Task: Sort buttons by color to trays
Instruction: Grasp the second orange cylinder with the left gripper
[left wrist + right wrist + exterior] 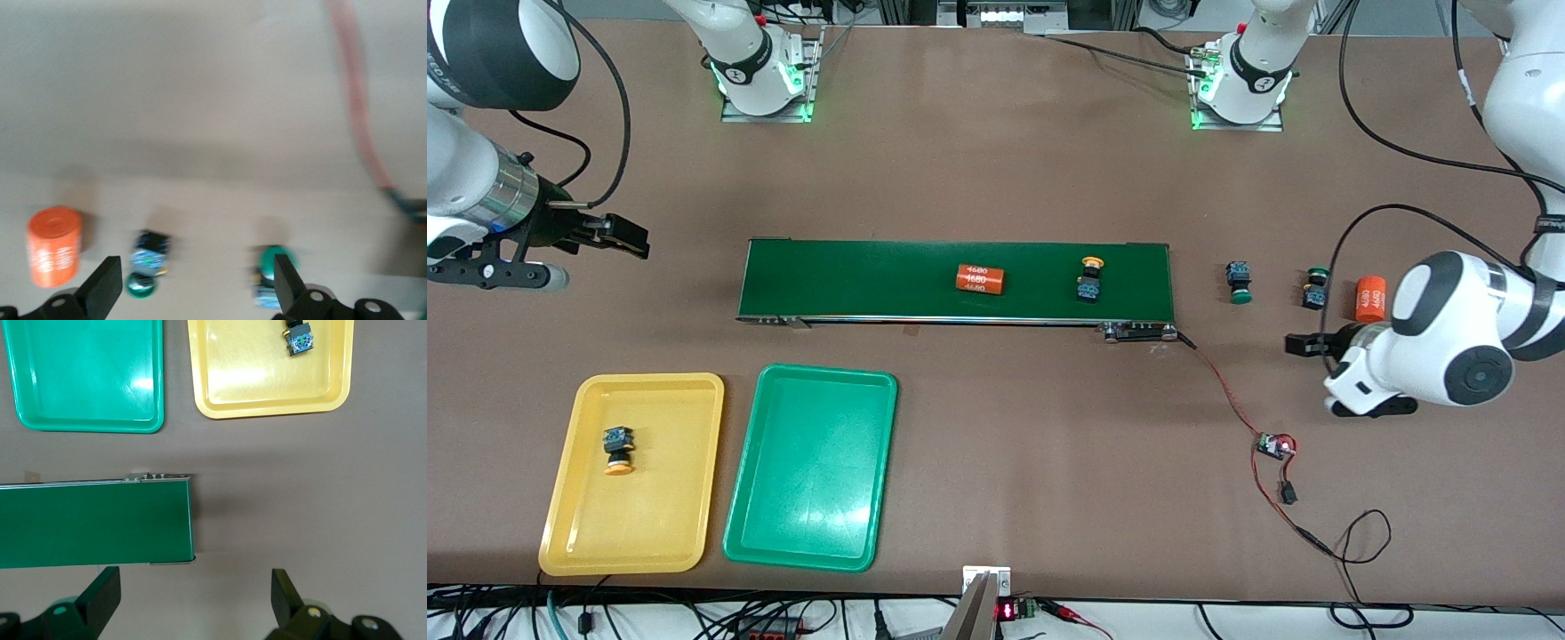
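- A small push-button switch with a yellow-orange cap and black-and-blue body (pixel 618 450) lies on its side in the shallow yellow plastic tray (pixel 685 533), low in the frame's lower-left quarter; the right wrist view shows the same pair (pixel 299 337) in its upper part.
- Just beside that tray, toward the left arm's end of the table, sits the shallow green plastic tray (pixel 783 533), holding nothing.
- A second yellow-capped push-button switch (pixel 1089 277) rests on the long dark green conveyor belt (pixel 854 280) at mid-frame, close to the belt's end toward the left arm.
- On the same belt, near its centre, lies an orange cylinder with white print (pixel 980 279).
- Right of centre in the frame, off the belt on the brown tabletop (pixel 996 160), lies a green-capped push-button switch (pixel 1238 283), cap toward the front camera.
- A second green-capped switch (pixel 1314 288) lies farther toward the left arm's end, just beside another orange printed cylinder (pixel 1370 299) lying on its side.
- The left gripper (pixel 1303 345), at mid-right of the frame, hangs over the tabletop close to the two green-capped switches, its jaws spread wide and holding nothing; its wrist view shows both switches (pixel 148 263) (pixel 270 273) and the cylinder (pixel 55 247) between and beside its fingers (pixel 103 283).
- The right gripper (pixel 624 236), in the upper left of the frame, waits over bare table off the belt's other end, jaws spread and empty.
- A small circuit board with red and black wires (pixel 1274 446) lies lower right of the belt.
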### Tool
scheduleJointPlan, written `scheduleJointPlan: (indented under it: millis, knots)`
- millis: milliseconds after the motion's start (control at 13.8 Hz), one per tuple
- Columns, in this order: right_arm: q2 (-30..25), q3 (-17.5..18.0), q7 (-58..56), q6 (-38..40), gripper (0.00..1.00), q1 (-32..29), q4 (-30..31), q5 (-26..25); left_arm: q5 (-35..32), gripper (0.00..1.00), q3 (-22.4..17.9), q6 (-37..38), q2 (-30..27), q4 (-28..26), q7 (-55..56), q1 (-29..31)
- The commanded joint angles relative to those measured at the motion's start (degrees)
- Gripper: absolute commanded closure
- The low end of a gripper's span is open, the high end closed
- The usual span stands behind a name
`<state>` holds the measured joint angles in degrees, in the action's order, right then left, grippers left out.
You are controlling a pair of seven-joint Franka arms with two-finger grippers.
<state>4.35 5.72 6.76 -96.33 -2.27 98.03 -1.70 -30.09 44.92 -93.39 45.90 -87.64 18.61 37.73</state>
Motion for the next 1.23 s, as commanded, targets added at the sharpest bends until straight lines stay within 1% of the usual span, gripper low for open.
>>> scheduleJointPlan:
  millis: [0, 145, 217, 289, 362, 434, 506, 579, 651, 723, 868, 940, 1013, 1085, 1157]
  knots:
    - [0.7, -0.1, -0.8, 1.2, 0.0, 0.1, -1.4, 0.0, -0.9, 0.0, -3.3, 1.5, -0.5, -1.7, -5.5, 1.0]
    - [0.7, 0.2, -0.6, 1.2, 0.0, 0.2, -1.2, 0.2, -2.4, 0.0, -4.8, 1.3, -0.6, -2.5, -8.8, 1.5]
    - [0.7, 0.3, -0.5, 1.1, 0.0, 0.9, -1.2, 0.3, -3.6, 0.0, -4.8, 1.8, -1.2, -3.1, -9.2, 1.6]
    - [0.7, 0.3, 0.0, 1.0, 0.0, 2.0, -1.2, 0.7, -5.2, 0.0, -4.8, 1.9, -2.0, -3.2, -12.5, 2.4]
    - [0.6, 0.2, 0.7, 0.5, 0.0, 3.3, -1.1, 2.3, -6.2, 0.0, -4.7, 1.7, -2.2, -3.4, -17.1, 3.7]
    - [0.5, 0.2, 2.0, 0.5, 0.0, 4.5, -0.8, 3.1, -6.4, 0.0, -4.7, 1.5, -2.3, -4.1, -20.0, 4.5]
    - [0.3, 0.2, 5.1, 1.1, 0.0, 7.1, -0.6, 3.1, -8.2, 0.0, -4.5, 1.4, -2.8, -5.9, -21.4, 5.5]
    - [-0.5, 0.3, 8.3, 1.1, 0.0, 8.7, 1.1, 3.0, -10.8, 0.02, -4.1, 1.4, -4.0, -8.4, -21.8, 5.9]
    - [-1.4, 0.2, 9.1, 0.7, 0.0, 10.0, 2.8, 3.0, -11.7, 0.04, -4.1, 0.8, -4.8, -11.3, -21.7, 7.0]
    - [-2.4, 0.2, 9.2, 0.4, 0.0, 11.1, 4.4, 3.0, -11.7, 0.05, -4.0, -1.1, -5.0, -13.3, -21.8, 8.8]
    - [-3.5, 0.2, 9.2, -0.1, 0.0, 11.1, 6.3, 3.0, -12.6, 0.04, -4.2, -10.2, -5.0, -18.1, -22.2, 12.4]
    - [-3.6, 0.2, 9.2, -0.3, 0.0, 11.1, 6.6, 3.0, -14.2, 0.05, -4.2, -12.8, -5.0, -19.8, -22.2, 13.6]
    - [-3.7, 0.2, 9.2, -0.4, 0.0, 11.1, 6.7, 3.0, -15.0, 0.07, -4.1, -13.9, -4.9, -20.8, -22.2, 14.6]
    - [-3.7, 0.2, 9.2, -0.8, 0.0, 11.1, 6.8, 3.1, -15.0, 0.19, -4.1, -14.1, -4.9, -21.1, -22.2, 15.0]
    - [-3.7, 0.2, 9.2, -1.1, 0.0, 11.1, 6.9, 3.1, -15.0, 0.39, -4.1, -14.1, -4.9, -21.2, -22.6, 15.1]
